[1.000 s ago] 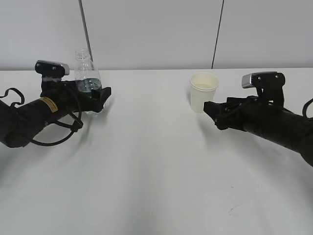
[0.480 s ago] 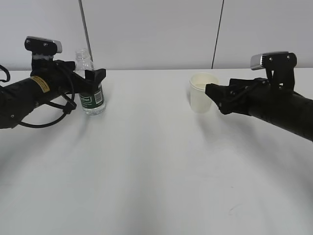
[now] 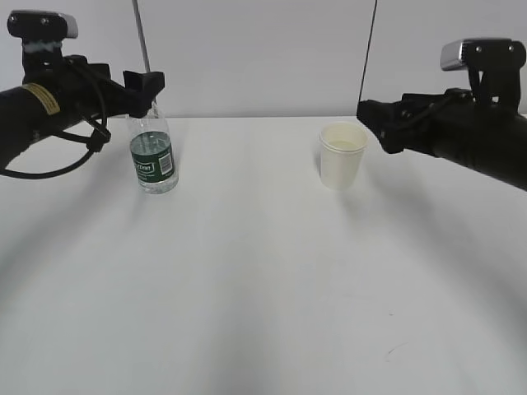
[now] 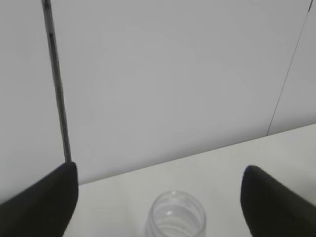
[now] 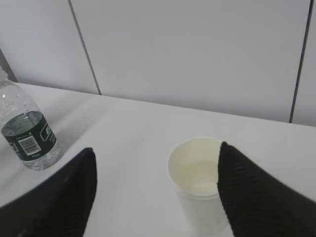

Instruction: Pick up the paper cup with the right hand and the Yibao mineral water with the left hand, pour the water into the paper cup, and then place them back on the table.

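Both arms hang level above the table [image 3: 263, 271], left hand [image 3: 145, 83] and right hand [image 3: 377, 123] spread wide and empty — Yibao mineral water [image 3: 153, 156] and paper cup [image 3: 342, 154] stand upright, mouths up.

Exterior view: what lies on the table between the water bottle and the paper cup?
Nothing: only bare white table separates the Yibao mineral water from the paper cup. The right wrist view shows the same empty stretch.

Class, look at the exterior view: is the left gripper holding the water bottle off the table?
No. The Yibao mineral water stands on the table, with the left hand open above its neck.
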You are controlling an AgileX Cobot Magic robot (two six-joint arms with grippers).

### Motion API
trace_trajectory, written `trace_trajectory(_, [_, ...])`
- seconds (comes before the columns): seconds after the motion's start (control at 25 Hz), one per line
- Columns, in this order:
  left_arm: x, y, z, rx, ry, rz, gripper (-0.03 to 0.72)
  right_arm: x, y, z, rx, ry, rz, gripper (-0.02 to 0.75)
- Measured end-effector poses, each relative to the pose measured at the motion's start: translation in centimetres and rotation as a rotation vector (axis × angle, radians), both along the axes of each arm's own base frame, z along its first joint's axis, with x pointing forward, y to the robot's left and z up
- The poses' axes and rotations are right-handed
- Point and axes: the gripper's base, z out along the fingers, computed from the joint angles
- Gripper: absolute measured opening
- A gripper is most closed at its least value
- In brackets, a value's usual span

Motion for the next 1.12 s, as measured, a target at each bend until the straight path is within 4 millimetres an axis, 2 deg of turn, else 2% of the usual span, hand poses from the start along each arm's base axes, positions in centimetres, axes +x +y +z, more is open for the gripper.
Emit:
trace_trajectory(0.24, [-1.0, 0.2, 3.7, 0.008, -0.045, 0.02, 0.597, 0.8, -0.4, 3.0, -0.024, -0.006, -0.053, 0.593])
trace_trajectory(0.4, [-1.4, 0.5, 5.3, 0.022, -0.024, 0.053, 0.594, 2.2, -0.7, 5.3, -0.02, -0.004, -0.096, 0.593])
trace_trajectory(0.64, [-0.8, 1.4, 8.2, 0.059, 0.122, 0.183, 0.592, 4.4, -1.3, 9.4, -0.075, 0.01, -0.18, 0.593])
trace_trajectory(0.92, [-0.5, 0.7, 11.5, 0.12, 0.345, 0.325, 0.592, 5.7, -2.6, 13.7, -0.149, 0.034, -0.318, 0.593])
trace_trajectory(1.04, [-0.6, 0.5, 13.3, 0.116, 0.42, 0.37, 0.591, 6.4, -2.9, 15.0, -0.18, 0.035, -0.359, 0.593])
trace_trajectory(1.12, [-0.8, 0.7, 14.5, 0.11, 0.462, 0.401, 0.587, 6.9, -3.0, 15.1, -0.195, 0.056, -0.381, 0.593])
